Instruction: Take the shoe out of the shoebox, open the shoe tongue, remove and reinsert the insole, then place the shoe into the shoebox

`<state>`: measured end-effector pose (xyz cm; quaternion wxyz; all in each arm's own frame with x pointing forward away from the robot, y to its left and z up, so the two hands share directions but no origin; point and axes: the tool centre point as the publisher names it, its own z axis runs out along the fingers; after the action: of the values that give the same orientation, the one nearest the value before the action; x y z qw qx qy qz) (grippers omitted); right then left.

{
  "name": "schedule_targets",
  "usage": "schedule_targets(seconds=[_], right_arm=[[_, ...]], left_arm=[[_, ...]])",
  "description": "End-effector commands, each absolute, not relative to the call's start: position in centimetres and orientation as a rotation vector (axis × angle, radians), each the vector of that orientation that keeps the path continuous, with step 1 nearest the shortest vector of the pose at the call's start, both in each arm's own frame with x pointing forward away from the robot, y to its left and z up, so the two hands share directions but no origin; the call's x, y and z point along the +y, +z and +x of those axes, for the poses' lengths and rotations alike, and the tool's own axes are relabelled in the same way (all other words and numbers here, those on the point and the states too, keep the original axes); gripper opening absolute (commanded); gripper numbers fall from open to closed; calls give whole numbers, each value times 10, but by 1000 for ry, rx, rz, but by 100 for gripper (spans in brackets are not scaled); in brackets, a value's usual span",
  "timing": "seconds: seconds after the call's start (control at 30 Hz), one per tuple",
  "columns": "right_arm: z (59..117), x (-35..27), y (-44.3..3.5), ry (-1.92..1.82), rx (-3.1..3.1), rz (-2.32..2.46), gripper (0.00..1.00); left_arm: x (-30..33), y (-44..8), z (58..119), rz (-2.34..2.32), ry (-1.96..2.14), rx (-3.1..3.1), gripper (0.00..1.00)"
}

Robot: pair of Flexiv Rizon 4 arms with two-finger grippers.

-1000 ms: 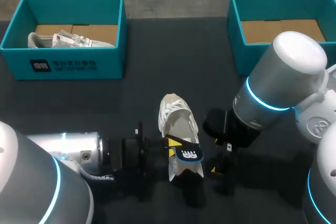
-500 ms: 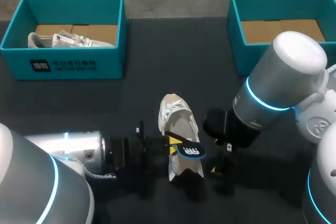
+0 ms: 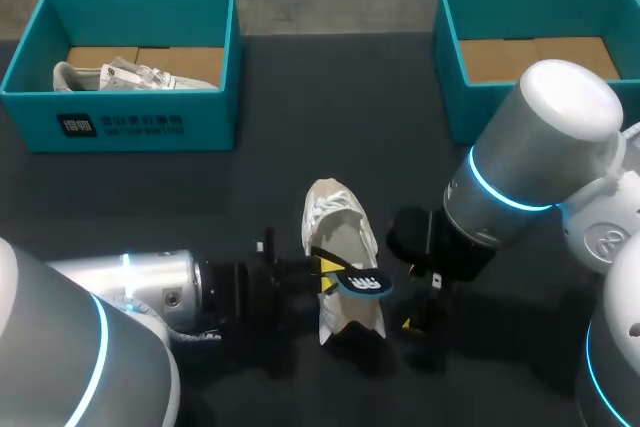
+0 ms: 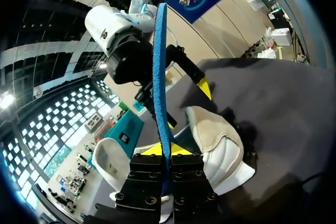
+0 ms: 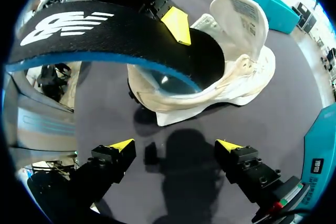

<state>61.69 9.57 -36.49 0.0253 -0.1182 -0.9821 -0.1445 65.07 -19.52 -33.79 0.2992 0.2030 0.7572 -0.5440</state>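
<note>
In the head view, the shoe (image 3: 338, 237) is seen at lower centre of the counter (image 3: 300, 147), with the insole (image 3: 362, 285) held over it by the left pincer (image 3: 327, 277). In the left wrist view, the insole is shown edge-on, clenched between both yellow tips. In the right wrist view, the right pincer (image 5: 173, 148) is shown released, with the shoe ahead and apart from it.

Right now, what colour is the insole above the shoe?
The insole is black above, blue underneath; clearest in the right wrist view.
</note>
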Motion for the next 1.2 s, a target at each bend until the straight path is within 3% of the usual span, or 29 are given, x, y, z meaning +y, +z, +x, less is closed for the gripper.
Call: schedule_targets(seconds=[0.03,1.2], right_arm=[[616,97,-366,-444,-3040,-368,100],[616,97,-366,-444,-3040,-368,100]], left_arm=[[-198,-334,651,547,-1408,2037,0],[-197,-342,649,585,-1419,2146,0]])
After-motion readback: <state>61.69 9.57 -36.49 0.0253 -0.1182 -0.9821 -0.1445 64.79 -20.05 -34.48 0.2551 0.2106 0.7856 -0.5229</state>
